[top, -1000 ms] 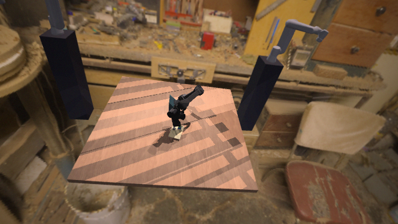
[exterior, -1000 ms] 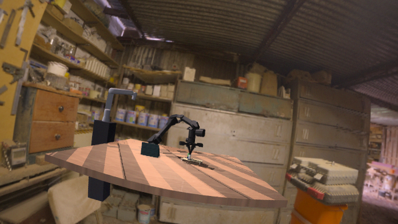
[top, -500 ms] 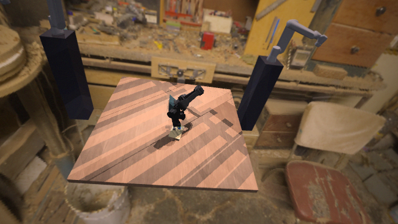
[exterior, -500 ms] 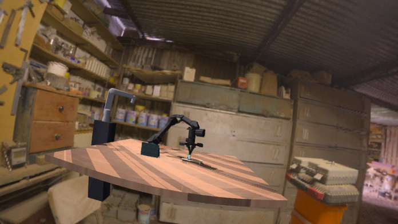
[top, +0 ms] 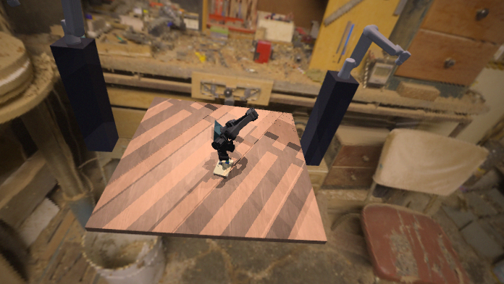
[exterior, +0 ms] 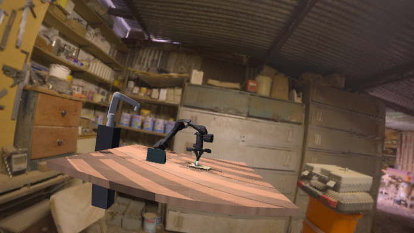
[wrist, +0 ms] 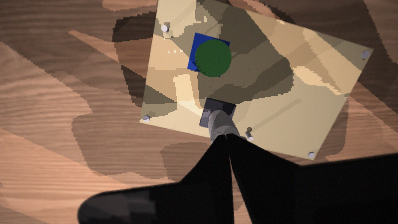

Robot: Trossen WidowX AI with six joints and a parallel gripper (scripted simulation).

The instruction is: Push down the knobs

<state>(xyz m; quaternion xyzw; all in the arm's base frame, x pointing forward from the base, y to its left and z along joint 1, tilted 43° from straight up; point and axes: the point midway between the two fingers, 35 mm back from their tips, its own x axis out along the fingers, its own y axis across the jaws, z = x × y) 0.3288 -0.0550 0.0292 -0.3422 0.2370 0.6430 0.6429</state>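
The cream circuit board (top: 221, 172) (exterior: 204, 167) (wrist: 322, 120) stands on the table. A round green knob (wrist: 213, 58) sits over a blue potentiometer (wrist: 195, 46) in the wrist view. A pale grey knob (wrist: 221, 123) stands over a dark potentiometer (wrist: 220, 106) near the board's edge. My gripper (top: 224, 159) (exterior: 197, 160) (wrist: 226, 141) is shut and holds nothing. Its closed fingertips are at the top of the grey knob, and seem to touch it. The fingertips hide part of that knob. Whether a gap remains under either knob cannot be told.
A small dark peg (wrist: 249, 131) stands on the board beside the grey knob. A dark teal block (top: 217, 131) (exterior: 156, 156) stands on the table (top: 181, 174) near the arm's base. A dark pillar (top: 327, 119) (exterior: 107, 137) with a grey arm stands beyond the table's edge.
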